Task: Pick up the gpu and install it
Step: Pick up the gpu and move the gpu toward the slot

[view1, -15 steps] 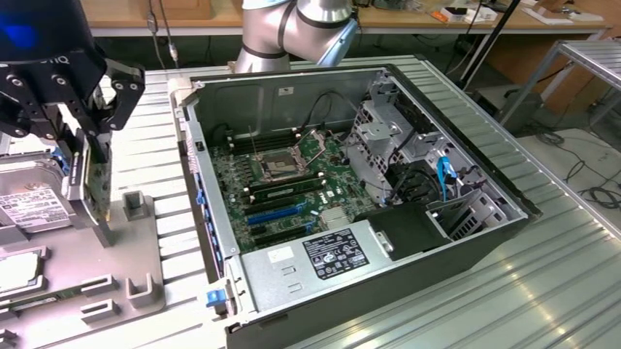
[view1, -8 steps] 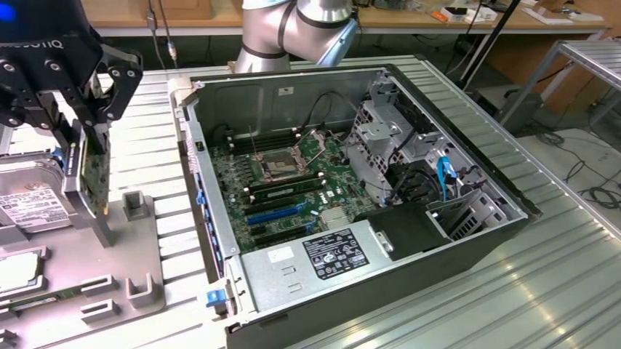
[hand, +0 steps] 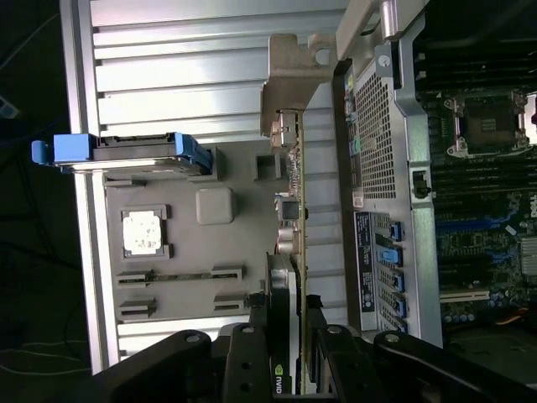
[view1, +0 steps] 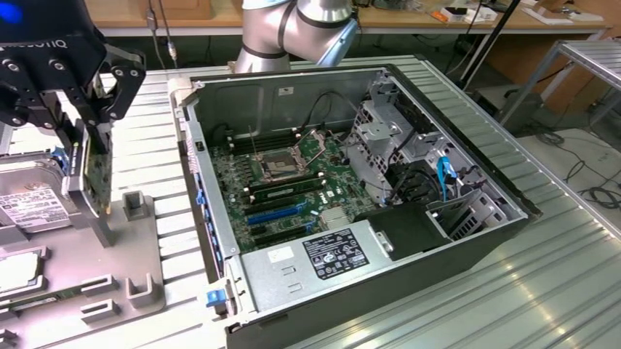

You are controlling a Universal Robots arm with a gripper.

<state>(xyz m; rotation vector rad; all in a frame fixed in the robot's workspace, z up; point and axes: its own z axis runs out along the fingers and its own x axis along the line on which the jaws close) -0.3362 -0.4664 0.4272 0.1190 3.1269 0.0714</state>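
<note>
Running off the exterior view's left edge, the gripper is partly cut away. The gpu beneath it is seen edge-on, a thin strip whose lower end blurs into the grey fixture tray (whether it is clear of its slot I cannot tell). The wrist view gives the card's silver bracket and a small logo near the fingers. The exterior view gives the open computer case and its motherboard, just beside the tray. The jaws stand partly closed, clamped on the gpu's two flat faces, over the tray.
</note>
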